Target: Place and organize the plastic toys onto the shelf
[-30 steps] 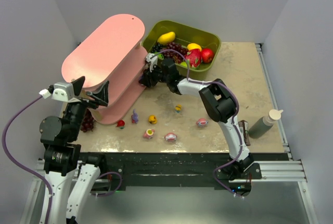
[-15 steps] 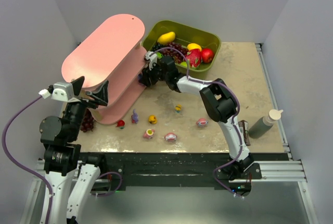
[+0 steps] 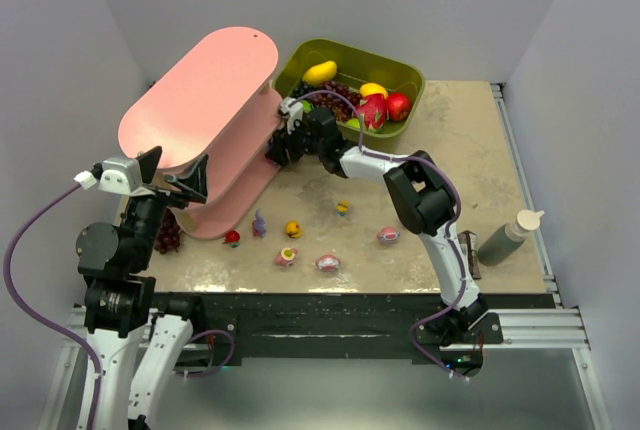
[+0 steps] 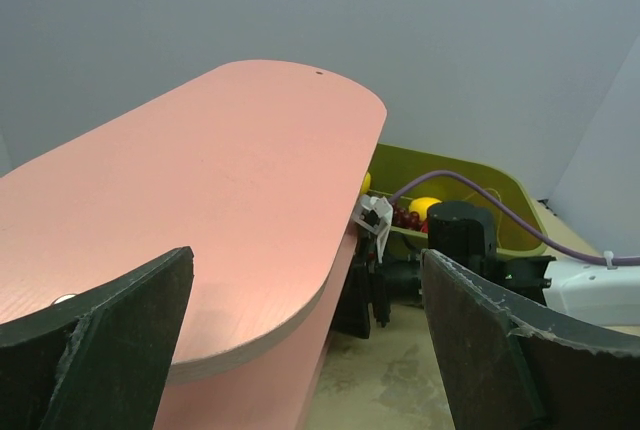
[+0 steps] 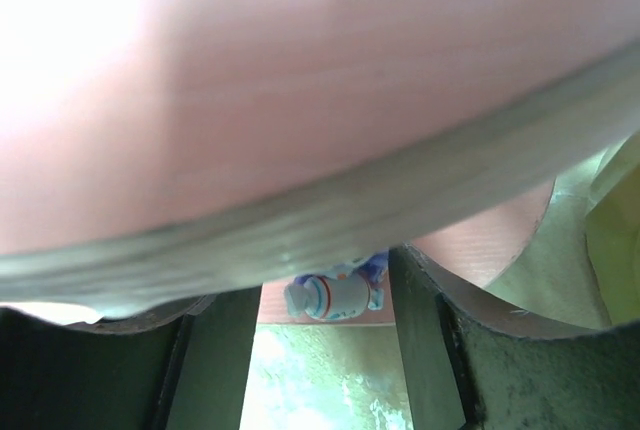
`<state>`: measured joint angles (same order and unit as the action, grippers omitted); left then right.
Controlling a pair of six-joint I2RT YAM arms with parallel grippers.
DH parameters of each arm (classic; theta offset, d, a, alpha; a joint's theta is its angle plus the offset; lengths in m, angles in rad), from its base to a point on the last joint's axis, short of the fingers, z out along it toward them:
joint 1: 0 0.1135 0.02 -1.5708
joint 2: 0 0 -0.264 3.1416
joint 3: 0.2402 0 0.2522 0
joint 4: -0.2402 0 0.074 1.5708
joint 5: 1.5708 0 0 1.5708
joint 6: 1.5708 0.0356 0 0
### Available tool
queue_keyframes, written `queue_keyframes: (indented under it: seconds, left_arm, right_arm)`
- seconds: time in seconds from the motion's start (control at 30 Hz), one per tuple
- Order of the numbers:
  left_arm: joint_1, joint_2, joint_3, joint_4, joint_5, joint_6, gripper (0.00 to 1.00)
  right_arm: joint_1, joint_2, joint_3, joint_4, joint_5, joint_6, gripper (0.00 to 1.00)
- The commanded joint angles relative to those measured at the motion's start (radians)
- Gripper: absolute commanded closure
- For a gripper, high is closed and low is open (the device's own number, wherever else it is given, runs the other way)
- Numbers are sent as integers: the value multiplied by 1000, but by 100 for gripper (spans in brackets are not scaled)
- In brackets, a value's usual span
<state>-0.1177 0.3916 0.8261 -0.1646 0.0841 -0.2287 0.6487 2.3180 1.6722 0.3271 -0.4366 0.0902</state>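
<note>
The tall pink shelf [image 3: 200, 100] stands at the back left. My right gripper [image 3: 279, 150] reaches under its upper boards from the right. In the right wrist view a small white figurine with red and blue stripes [image 5: 335, 295] lies on its side on a pink board [image 5: 490, 240], between the parted fingers [image 5: 440, 350] of my right gripper [image 5: 325, 290], with a gap on its left. Several plastic toys rest on the table, among them a red one [image 3: 232, 238], a purple one [image 3: 259, 222] and a yellow one [image 3: 293, 229]. My left gripper [image 3: 175, 178] hangs open and empty by the shelf's near end.
An olive bin [image 3: 405, 72] of larger fruits sits behind the right arm. A dark grape bunch [image 3: 168, 235] lies by the left arm. A bottle [image 3: 510, 235] stands at the table's right edge. More small toys [image 3: 388, 235] lie near the front.
The right gripper's jaws have spread wider around the white figurine and the wrist has stayed in place. The left arm has not moved.
</note>
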Motion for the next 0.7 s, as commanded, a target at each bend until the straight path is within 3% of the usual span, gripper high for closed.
queue_keyframes:
  seconds: [0.0,0.4,0.67]
  left_arm:
    - [15,9,1,31,-12,-18,1]
    - [16,3,2,31,-14,-18,1]
    - [16,-3,1,30,-17,-21,1]
  right_arm:
    - [-3,-58,-25,78,-11,39,42]
    - [-3,-184,-172,202,-5,83,36]
    - [-3,-328,-294,198,16,77,32]
